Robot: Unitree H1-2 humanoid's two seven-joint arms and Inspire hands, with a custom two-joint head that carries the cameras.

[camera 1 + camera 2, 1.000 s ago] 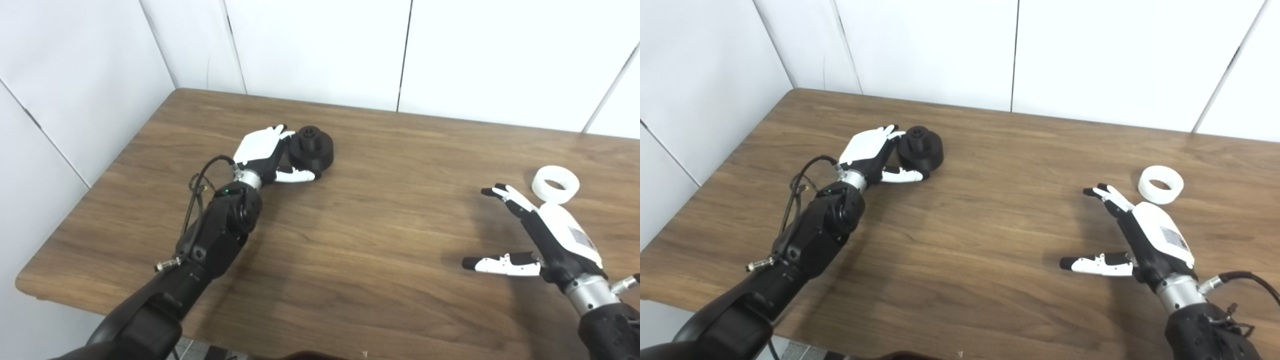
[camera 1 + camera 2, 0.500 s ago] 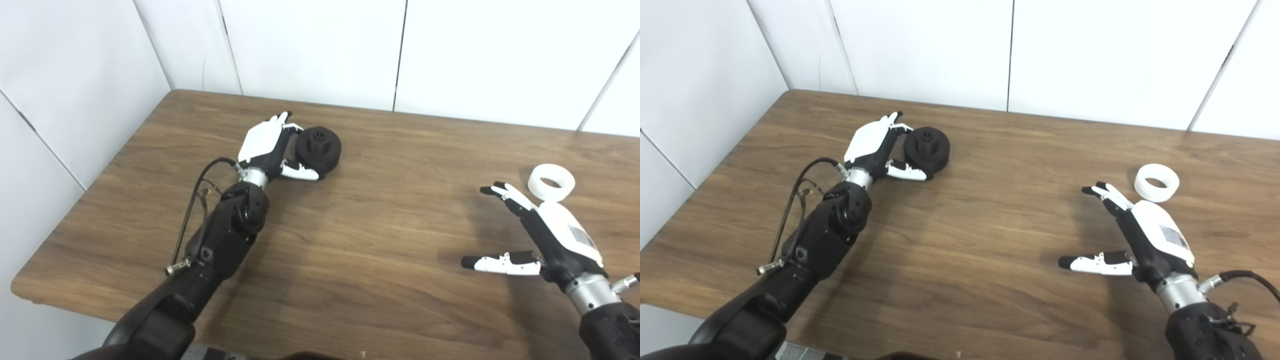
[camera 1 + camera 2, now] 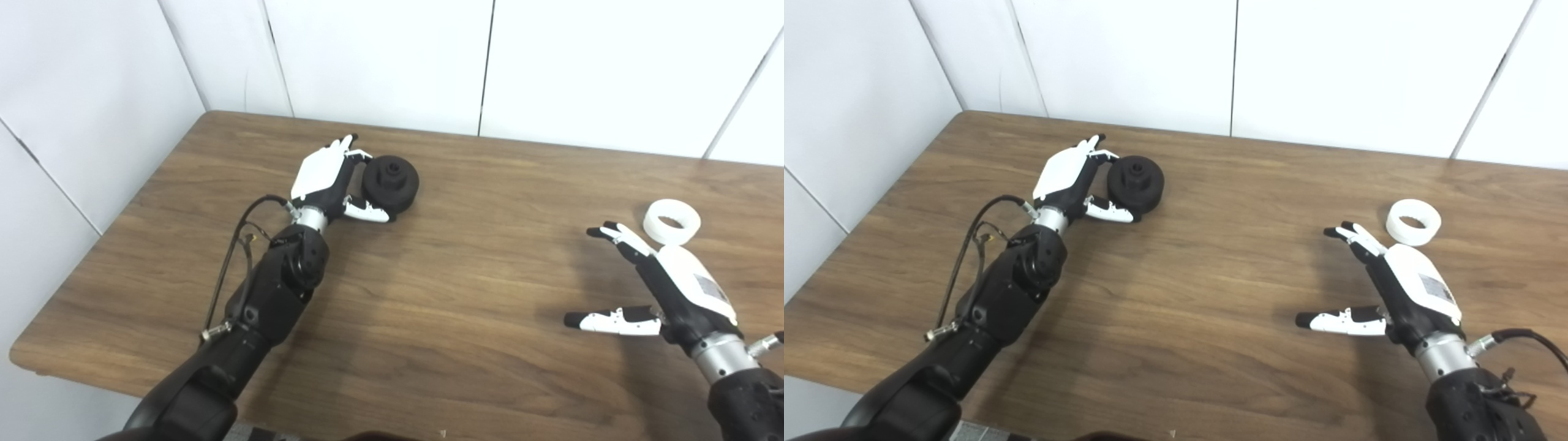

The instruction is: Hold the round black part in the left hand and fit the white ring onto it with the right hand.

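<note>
Our left hand (image 3: 327,177) cups the round black part (image 3: 391,184) on the table (image 3: 441,294).
Our right hand (image 3: 664,288), spread and empty, hovers near the white ring (image 3: 672,221).

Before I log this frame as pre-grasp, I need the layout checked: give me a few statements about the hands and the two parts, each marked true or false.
1. The white ring lies flat on the table. True.
2. The right hand holds the white ring. False: it is open, near the ring, holding nothing.
3. The round black part is at the left hand, fingers and thumb around its side. True.
4. The white ring already sits on the round black part. False: they lie far apart.
5. The round black part is lifted clear of the table. False: it seems to touch the table, tilted.
</note>
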